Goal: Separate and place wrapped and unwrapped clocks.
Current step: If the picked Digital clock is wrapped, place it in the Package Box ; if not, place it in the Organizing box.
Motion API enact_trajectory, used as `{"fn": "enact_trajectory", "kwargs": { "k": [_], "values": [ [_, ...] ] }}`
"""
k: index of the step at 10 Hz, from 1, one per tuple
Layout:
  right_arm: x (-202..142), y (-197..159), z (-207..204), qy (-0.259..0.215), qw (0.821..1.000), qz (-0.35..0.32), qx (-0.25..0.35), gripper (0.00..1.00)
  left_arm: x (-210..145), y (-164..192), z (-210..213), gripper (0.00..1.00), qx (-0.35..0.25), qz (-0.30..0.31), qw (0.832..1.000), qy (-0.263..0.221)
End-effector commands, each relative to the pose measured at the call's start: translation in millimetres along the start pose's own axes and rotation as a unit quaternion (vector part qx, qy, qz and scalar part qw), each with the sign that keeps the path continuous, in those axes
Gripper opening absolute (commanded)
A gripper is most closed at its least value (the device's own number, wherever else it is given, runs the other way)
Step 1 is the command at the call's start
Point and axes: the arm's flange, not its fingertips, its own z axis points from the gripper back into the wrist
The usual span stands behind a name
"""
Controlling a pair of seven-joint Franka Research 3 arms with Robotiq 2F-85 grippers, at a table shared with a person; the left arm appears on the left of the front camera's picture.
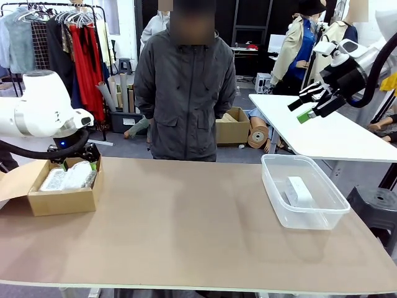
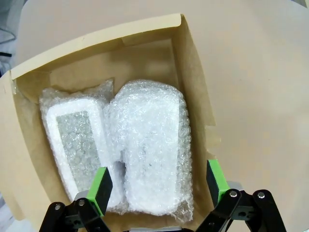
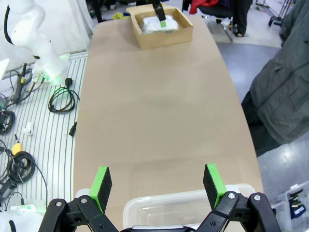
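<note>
Bubble-wrapped clocks (image 2: 145,145), two of them, lie side by side in the cardboard box (image 1: 62,202). One bare clock (image 1: 299,190) sits in the clear tub (image 1: 273,186). Both pincers, left (image 2: 159,186) and right (image 1: 310,105), are wide and empty. Sorting looks done.

Left arm enters low from the left side, wrist bent down; left gripper (image 2: 158,186) points downward, jaws spread wide, green pads (image 2: 101,187) well apart, nothing between them. Right arm raised high at the right side; right gripper (image 1: 308,107) angled down-left in the air, jaws wide, empty
</note>
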Motion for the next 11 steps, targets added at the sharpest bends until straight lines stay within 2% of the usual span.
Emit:
{"fn": "enact_trajectory", "kwargs": {
  "k": [1, 7, 8, 9, 10, 11],
  "values": [
    [0, 1, 1, 0.004, 1.0, 0.012, 0.001, 1.0, 1, 1, -1, 1.0, -0.003, 0.004, 1.0, -0.003],
    [0, 1, 1, 0.004, 1.0, 0.012, 0.001, 1.0, 0, 0, 0, 1.0, 0.0, 0.0, 1.0, 0.0],
    [0, 1, 1, 0.004, 1.0, 0.012, 0.001, 1.0, 8, 12, 15, 1.0, -0.061, -0.033, 0.997, 0.04],
    [0, 1, 1, 0.004, 1.0, 0.012, 0.001, 1.0, 12, 7, 22, 1.0, -0.084, -0.038, 0.995, 0.038],
    [0, 1, 1, 0.004, 1.0, 0.012, 0.001, 1.0, 20, 11, 40, 1.0, -0.108, -0.079, 0.99, 0.041],
    [0, 1, 1, 0.004, 1.0, 0.012, 0.001, 1.0, 28, 11, 57, 1.0, -0.152, -0.095, 0.982, 0.059]
  ]
}}
